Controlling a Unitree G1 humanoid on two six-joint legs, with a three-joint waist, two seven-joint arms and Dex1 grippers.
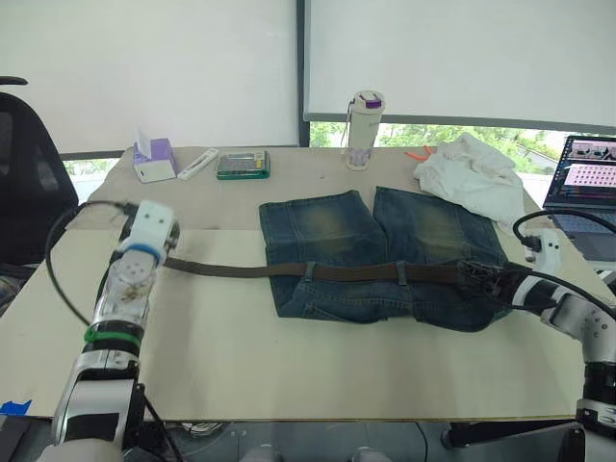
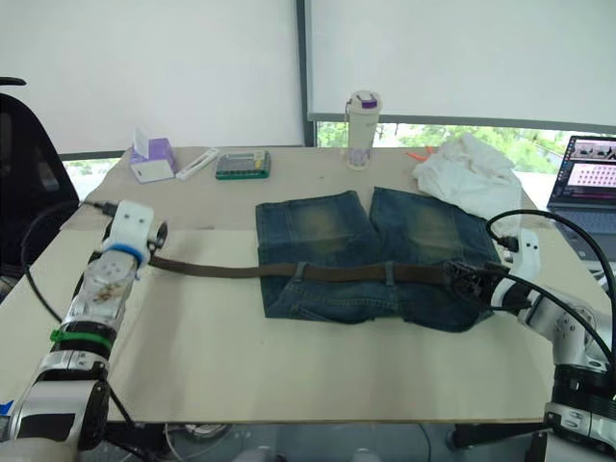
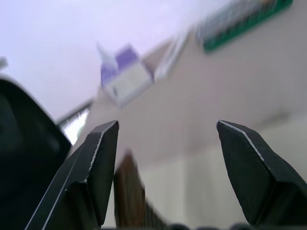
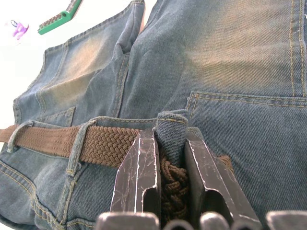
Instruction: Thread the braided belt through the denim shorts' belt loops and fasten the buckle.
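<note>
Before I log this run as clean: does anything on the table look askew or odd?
Nothing damaged or spilled. The braided belt sits off-centre: a long tail trails past the denim shorts toward the open left gripper, while the right gripper pinches its other end.

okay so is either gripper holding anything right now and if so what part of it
The right gripper is shut on the braided belt, gripping its end at a belt loop. The left gripper is open, holding nothing.

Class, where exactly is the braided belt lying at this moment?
The braided belt lies across the denim shorts along the waistband, under two belt loops. Its free end trails towards the left gripper; the right gripper pinches the other end.
</note>
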